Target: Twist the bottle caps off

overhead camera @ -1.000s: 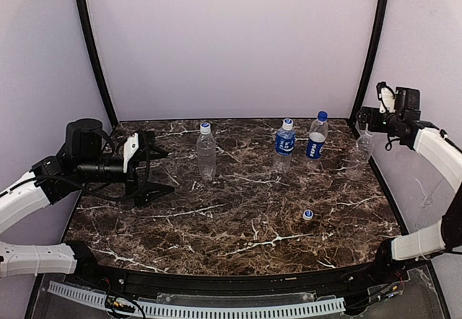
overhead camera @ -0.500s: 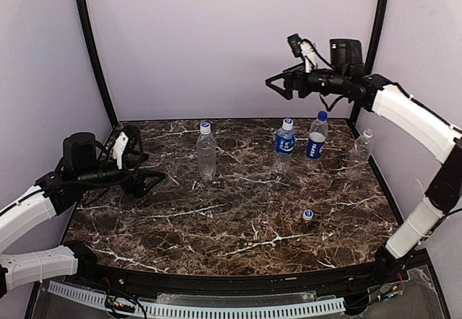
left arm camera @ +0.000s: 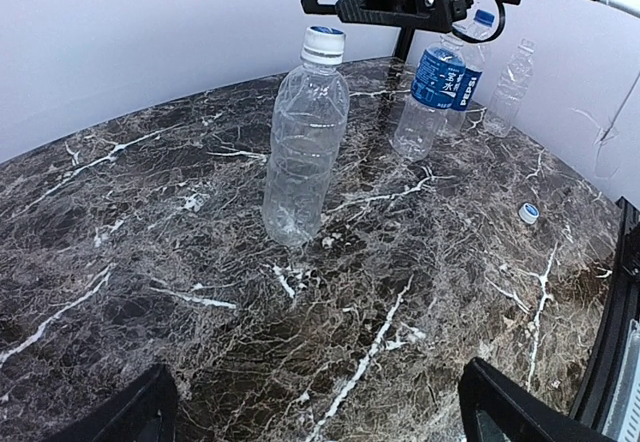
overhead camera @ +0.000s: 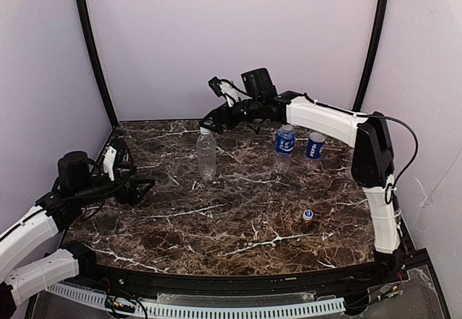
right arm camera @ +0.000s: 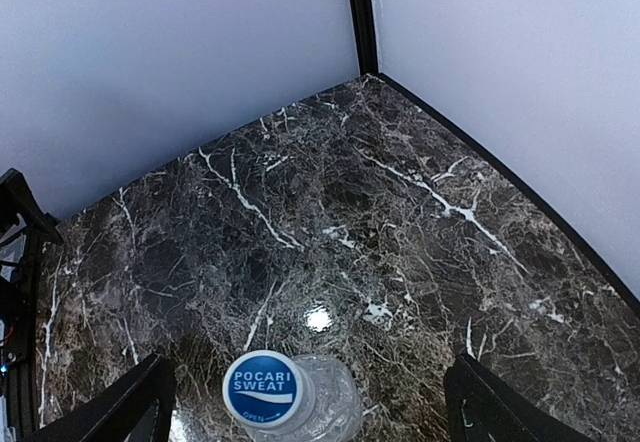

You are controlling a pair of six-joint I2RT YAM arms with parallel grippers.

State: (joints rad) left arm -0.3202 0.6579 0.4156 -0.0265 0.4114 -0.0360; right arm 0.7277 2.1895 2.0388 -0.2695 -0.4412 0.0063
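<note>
Right claw [overhead camera: 207, 123] spread over bottle cap [right arm camera: 262, 389], seemingly apart.

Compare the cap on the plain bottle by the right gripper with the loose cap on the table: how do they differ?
The bottle's cap sits on top of the upright plain bottle; the loose cap lies on the table, off any bottle. The bottle's cap is high up, close to the open right gripper; the loose cap is low, near the front right, with no gripper near. Both are small, round, blue and white.
</note>
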